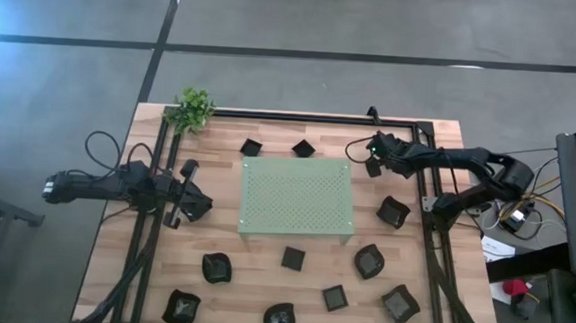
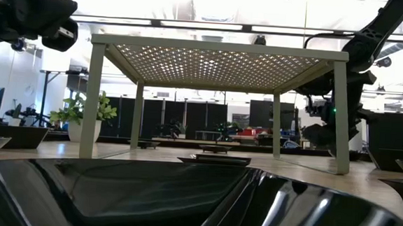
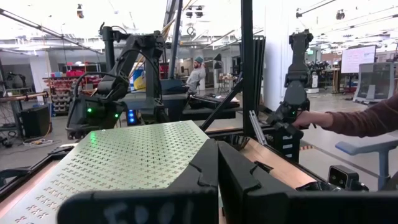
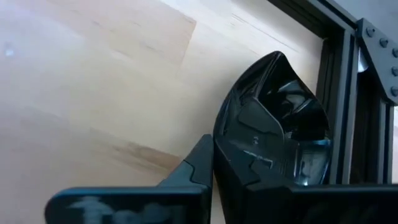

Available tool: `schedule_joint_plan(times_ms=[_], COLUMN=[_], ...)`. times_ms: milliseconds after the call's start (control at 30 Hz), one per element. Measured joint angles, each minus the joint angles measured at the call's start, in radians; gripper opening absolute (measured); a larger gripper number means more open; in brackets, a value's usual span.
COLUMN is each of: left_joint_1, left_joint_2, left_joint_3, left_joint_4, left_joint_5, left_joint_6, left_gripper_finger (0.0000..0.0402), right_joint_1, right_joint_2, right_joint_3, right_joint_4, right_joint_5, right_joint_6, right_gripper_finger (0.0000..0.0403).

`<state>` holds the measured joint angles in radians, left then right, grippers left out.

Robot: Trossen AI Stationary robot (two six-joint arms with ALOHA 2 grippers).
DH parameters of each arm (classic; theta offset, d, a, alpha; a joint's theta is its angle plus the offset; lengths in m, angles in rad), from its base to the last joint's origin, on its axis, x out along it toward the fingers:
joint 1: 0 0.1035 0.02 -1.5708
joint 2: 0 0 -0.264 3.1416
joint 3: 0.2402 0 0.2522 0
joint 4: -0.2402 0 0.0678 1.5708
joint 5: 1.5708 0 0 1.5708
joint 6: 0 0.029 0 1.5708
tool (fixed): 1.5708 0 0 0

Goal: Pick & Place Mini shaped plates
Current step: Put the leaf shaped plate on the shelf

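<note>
Right wrist view shows the right gripper [image 4: 213, 163] fingers pinching a plate [image 4: 273, 124] rim; it looks stiff, light and slippery.

Four cameras, all placed around my light green perforated rectangular rack [image 1: 297, 196].

My high camera looks straight down on the whole wooden table [image 1: 223, 243], rack at centre. My low camera sits at table-top height, facing level under the rack [image 2: 218, 61] into the room, a glossy black dish [image 2: 182, 199] right against the lens. My left wrist camera looks across the rack [image 3: 124, 158]; my right wrist camera is pressed close to bare wood beside it.
</note>
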<state>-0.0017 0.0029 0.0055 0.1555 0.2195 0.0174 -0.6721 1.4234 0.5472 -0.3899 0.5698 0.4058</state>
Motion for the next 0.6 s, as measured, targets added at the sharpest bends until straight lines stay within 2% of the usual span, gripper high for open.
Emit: schedule_joint_plan(times_ms=[200, 400, 600], left_joint_1=[0.0, 0.0, 0.0], left_joint_2=[0.0, 0.0, 0.0], left_joint_3=[0.0, 0.0, 0.0], left_joint_4=[0.0, 0.0, 0.0], left_joint_5=[0.0, 0.0, 0.0], left_joint_6=[0.0, 0.0, 0.0], left_gripper_finger=[0.0, 0.0, 0.0], right_joint_1=[0.034, 0.116, 0.208], right_joint_2=[-0.052, -0.131, -0.19], right_joint_3=[0.017, 0.061, 0.142], right_joint_4=[-0.054, -0.162, -0.335], right_joint_5=[-0.004, -0.003, -0.002], right_joint_6=[-0.018, -0.018, -0.021], right_gripper_finger=[0.0008, 0.0008, 0.0008])
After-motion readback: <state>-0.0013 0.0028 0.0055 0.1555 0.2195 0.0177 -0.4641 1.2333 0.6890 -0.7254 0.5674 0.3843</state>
